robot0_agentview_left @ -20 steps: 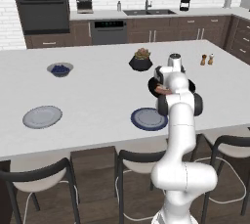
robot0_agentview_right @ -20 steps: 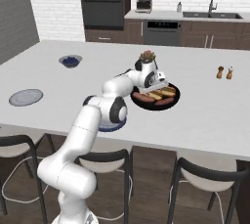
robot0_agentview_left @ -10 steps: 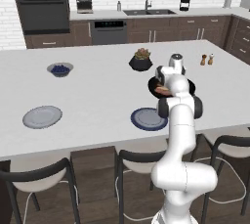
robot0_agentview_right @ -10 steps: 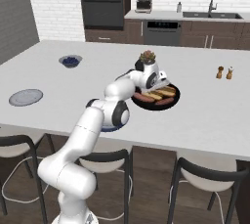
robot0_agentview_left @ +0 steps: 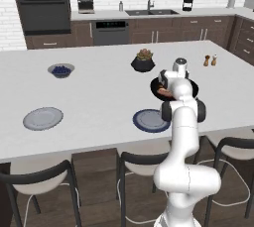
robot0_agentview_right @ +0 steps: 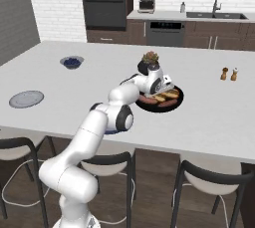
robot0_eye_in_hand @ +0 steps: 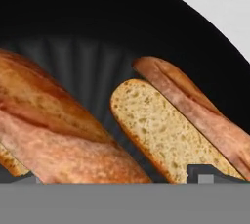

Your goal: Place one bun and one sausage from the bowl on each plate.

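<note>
The glossy black bowl (robot0_agentview_right: 176, 92) sits mid-counter and holds tan buns (robot0_agentview_right: 167, 94) and reddish sausages (robot0_agentview_right: 148, 100). My gripper (robot0_agentview_right: 157, 88) points down into it, open, with nothing between the fingers. In the hand view the gripper (robot0_eye_in_hand: 117, 178) hangs close above the bowl's dark floor (robot0_eye_in_hand: 88, 56), its fingertips (robot0_eye_in_hand: 210, 173) wide apart. A large brown-crusted piece lies between them, and a bun with a pale crumb face (robot0_eye_in_hand: 156, 130) lies at the right fingertip. The blue-rimmed plate (robot0_agentview_left: 149, 120) lies beside the arm. The pale grey plate (robot0_agentview_left: 43, 118) lies far left.
A black pot with a succulent (robot0_agentview_left: 143, 62) stands just behind the bowl (robot0_agentview_left: 191, 88). A small grey bowl of blue berries (robot0_agentview_left: 61, 70) sits at the far left, and salt and pepper shakers (robot0_agentview_left: 211, 61) stand at the right. Stools (robot0_agentview_left: 144, 164) line the counter's near edge.
The hand has come a little lower over the bowl. Its jaws stay wide open. Nothing in the bowl has moved.
</note>
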Tool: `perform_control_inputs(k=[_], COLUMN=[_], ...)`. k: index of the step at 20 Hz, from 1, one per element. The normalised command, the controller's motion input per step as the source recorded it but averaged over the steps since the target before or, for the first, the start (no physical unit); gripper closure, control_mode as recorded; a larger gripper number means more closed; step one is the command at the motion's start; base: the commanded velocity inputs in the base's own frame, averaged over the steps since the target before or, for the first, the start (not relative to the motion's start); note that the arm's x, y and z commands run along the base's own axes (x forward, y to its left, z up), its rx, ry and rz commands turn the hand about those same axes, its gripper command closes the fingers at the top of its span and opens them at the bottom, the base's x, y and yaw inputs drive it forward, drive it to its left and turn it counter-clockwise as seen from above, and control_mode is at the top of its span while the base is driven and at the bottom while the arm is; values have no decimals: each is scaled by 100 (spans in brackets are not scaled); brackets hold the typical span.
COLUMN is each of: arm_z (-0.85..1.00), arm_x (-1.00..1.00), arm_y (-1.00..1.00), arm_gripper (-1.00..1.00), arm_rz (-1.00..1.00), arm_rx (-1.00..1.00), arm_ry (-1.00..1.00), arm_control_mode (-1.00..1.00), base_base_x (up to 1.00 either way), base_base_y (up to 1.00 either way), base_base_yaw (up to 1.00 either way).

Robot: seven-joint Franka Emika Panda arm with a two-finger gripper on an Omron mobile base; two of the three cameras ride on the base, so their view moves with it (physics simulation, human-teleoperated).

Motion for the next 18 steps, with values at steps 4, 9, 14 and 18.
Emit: perform_control_inputs(k=[4,9,14,18], arm_z=[-52,-14,3,1], arm_x=[0,-26,-83,-100], arm_y=[4,1,38,75], arm_gripper=[100,100,100,100], arm_rz=[0,0,0,0], arm_rx=[0,2,0,-2], arm_ry=[11,0,-14,-33], arm_control_mode=[-100,-100,-100,-100], base_base_x=[0,0,0,0], base_base_y=[0,0,0,0], base_base_yaw=[0,0,0,0])
